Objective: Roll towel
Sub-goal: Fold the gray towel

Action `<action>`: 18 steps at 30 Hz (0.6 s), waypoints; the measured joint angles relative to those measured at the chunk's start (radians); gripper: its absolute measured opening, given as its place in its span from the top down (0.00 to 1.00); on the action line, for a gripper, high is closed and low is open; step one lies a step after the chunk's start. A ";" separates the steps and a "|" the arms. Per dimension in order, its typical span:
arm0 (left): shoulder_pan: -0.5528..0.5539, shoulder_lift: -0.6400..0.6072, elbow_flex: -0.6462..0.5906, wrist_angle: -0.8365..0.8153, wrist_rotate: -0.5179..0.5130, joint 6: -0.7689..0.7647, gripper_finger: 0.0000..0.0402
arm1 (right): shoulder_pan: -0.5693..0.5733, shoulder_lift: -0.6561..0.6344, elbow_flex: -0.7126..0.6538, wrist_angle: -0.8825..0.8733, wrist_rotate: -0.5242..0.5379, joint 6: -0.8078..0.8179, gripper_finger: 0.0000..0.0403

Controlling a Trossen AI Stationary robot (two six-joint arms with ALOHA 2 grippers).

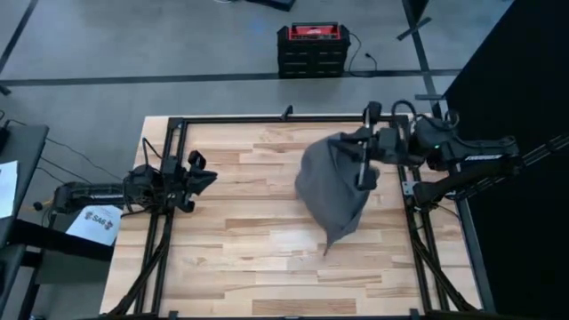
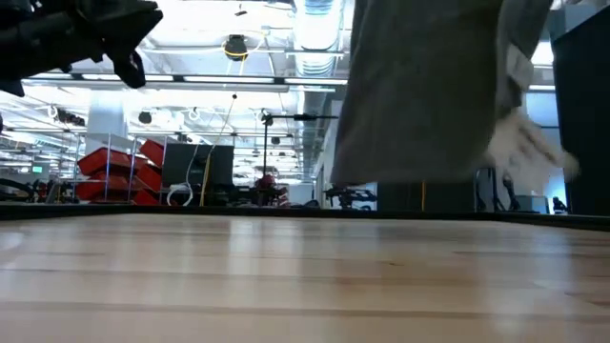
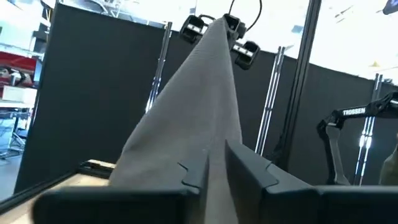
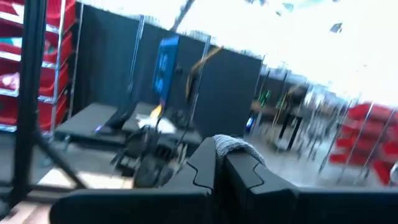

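Soft and light by the look of it, limp dark grey cloth with no stiffness to hold a shape; best taken at corners or along an edge, then spread flat before any rolling. Nearest in the low view, bare wooden tabletop [image 2: 305, 276] with nothing lying on it. Above that, towel [image 1: 333, 187] hanging in a long drape toward the right side, lower tip reaching down close to the boards but, judged from the low view, not resting there. Bunched top end pinched in the right claw [image 4: 219, 163], fingers closed tight on a small tuft of cloth. Across the tabletop, well apart from the cloth, left claw [image 1: 203, 177] raised, waiting, fingers close together on nothing.
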 joint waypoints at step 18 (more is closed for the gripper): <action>-0.139 0.761 0.300 0.209 -0.039 0.211 0.51 | -0.238 0.166 -0.001 0.225 -0.001 0.047 1.00</action>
